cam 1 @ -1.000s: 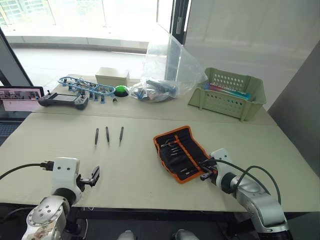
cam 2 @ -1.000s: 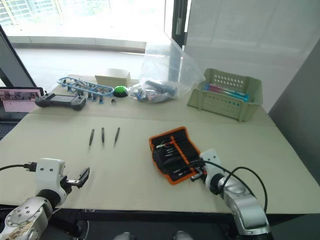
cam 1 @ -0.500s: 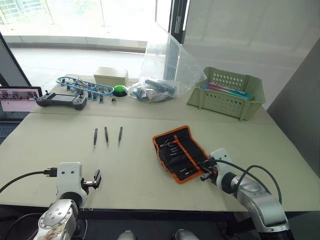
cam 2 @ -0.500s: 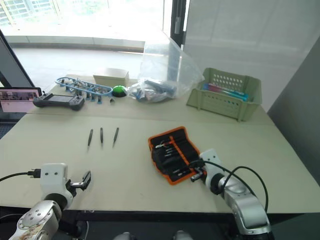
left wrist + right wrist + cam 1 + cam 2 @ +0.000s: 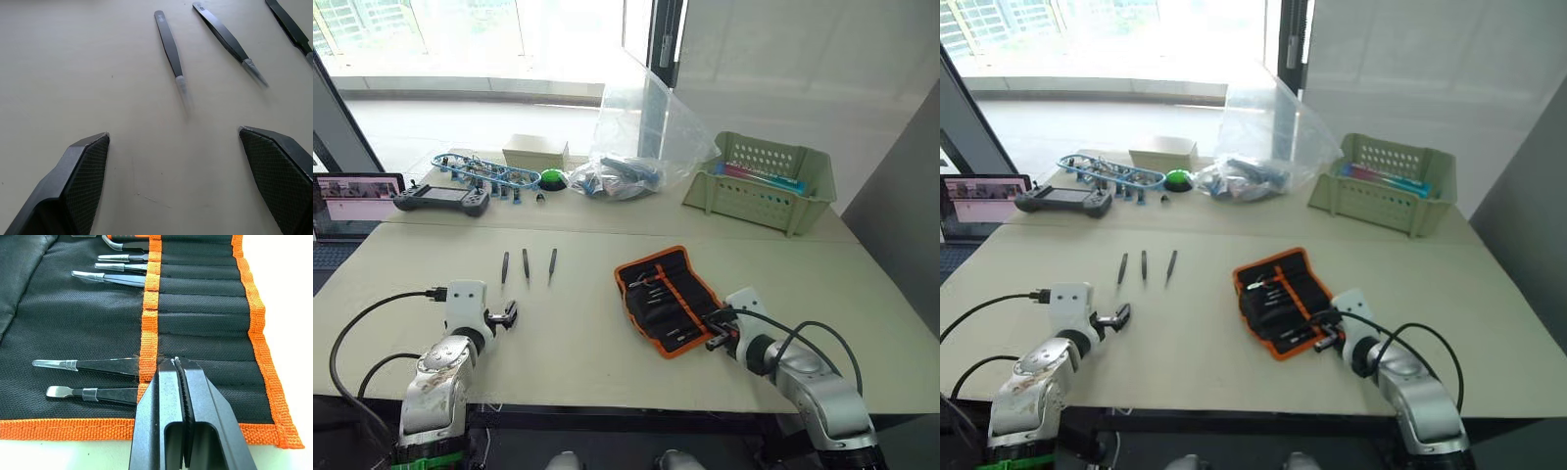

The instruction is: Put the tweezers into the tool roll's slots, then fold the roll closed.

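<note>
Three loose tweezers (image 5: 525,265) are lying side by side on the desk (image 5: 578,338), just ahead of the left end effector (image 5: 505,315), which is moving toward them, open, with its fingers (image 5: 83,166) spread wide and nothing between them. In the left wrist view, the nearest tweezer (image 5: 169,48) is lying directly in front of the open gap, with its long axis running roughly along the end effector's line of approach and its pale tip pointing back toward the fingers; the middle tweezer (image 5: 228,40) and the far tweezer (image 5: 289,25) are fanning off to one side. The tool roll (image 5: 668,298) is lying unrolled, well apart from these tweezers and touching the right end effector (image 5: 714,331), which is sitting clenched with its fingers pressed together at the orange-trimmed edge of the slots (image 5: 205,338), apparently grasping nothing. Several tools are already sitting in the slots, while others between them are standing empty. Judged from this layout, the left arm is clearly nearer to the loose tweezers, and the coming grasp probably turns on closing across the nearest tweezer's slim shaft, which may call for rotating the wrist so that the fingers straddle its long axis.
</note>
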